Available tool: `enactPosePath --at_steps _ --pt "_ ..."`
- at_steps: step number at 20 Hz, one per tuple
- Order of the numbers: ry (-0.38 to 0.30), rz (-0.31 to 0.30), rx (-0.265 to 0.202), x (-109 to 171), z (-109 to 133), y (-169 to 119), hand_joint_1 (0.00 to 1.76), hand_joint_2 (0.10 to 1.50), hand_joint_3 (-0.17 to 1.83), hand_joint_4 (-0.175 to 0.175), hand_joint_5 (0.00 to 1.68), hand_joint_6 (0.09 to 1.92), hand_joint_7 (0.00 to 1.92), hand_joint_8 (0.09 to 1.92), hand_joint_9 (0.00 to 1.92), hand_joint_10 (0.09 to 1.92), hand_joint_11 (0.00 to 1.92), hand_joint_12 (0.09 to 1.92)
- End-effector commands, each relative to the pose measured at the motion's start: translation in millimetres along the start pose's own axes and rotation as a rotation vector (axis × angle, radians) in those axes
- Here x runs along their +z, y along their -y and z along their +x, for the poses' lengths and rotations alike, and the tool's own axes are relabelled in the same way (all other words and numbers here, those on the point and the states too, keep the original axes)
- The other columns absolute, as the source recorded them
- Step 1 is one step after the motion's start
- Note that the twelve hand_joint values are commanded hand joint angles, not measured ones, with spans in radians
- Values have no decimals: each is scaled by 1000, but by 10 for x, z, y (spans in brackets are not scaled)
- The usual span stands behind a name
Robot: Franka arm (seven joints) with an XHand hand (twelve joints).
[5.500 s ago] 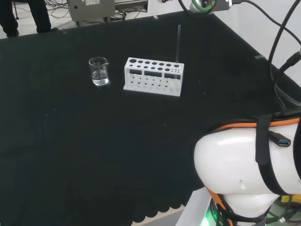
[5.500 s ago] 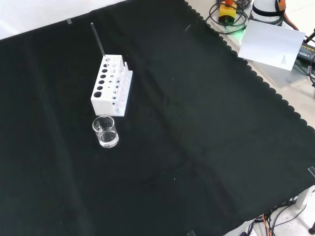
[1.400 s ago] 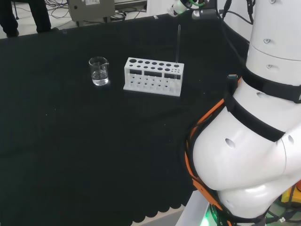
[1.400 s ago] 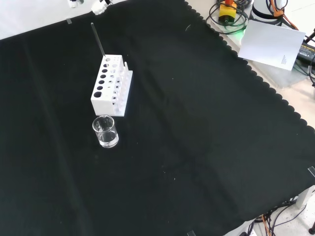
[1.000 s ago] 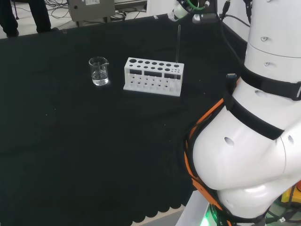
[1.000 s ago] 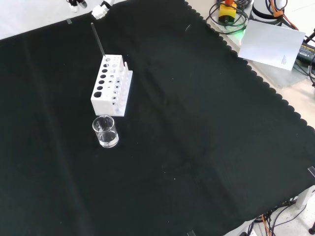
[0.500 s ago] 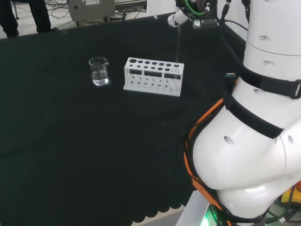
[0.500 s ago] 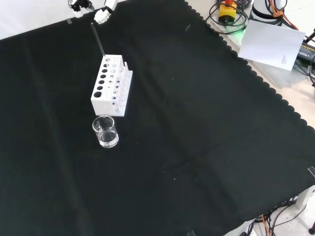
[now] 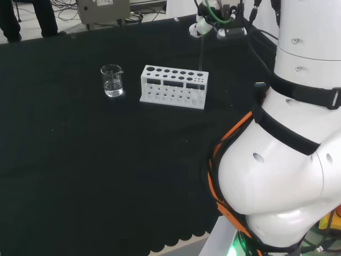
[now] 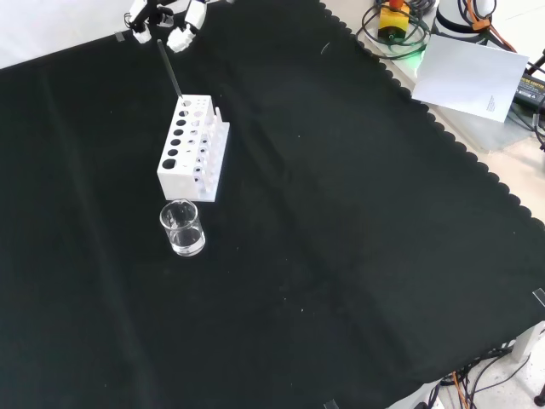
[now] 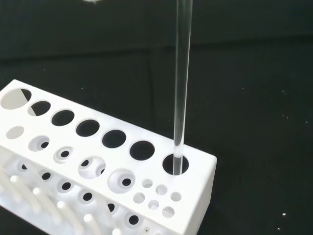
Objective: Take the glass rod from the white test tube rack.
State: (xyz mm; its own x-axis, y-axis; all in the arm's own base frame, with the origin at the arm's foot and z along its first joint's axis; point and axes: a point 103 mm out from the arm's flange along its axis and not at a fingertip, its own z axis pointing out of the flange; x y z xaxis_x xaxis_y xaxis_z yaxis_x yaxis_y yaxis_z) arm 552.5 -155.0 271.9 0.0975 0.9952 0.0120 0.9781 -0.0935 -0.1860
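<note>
in the front view, one small glass beaker [image 10: 182, 228] stands nearest, one white rack [image 10: 193, 146] just beyond it at twelve o'clock, and one glass rod [image 10: 170, 73] upright in the rack's far end hole. the hand [image 10: 174, 23] hovers about the rod's top, fingers spread, gripping nothing. this looks like the approach; next, pinch the rod and lift it straight up.

Bright, even light; shadows faint (perhaps diffuse)
</note>
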Motion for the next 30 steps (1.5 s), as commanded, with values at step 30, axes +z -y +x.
enactPosePath --at_steps 30 --pt "-13 8 -24 152 74 -97 1135 1130 69 -175 874 1160 1083 1102 1693 934 1920 976"
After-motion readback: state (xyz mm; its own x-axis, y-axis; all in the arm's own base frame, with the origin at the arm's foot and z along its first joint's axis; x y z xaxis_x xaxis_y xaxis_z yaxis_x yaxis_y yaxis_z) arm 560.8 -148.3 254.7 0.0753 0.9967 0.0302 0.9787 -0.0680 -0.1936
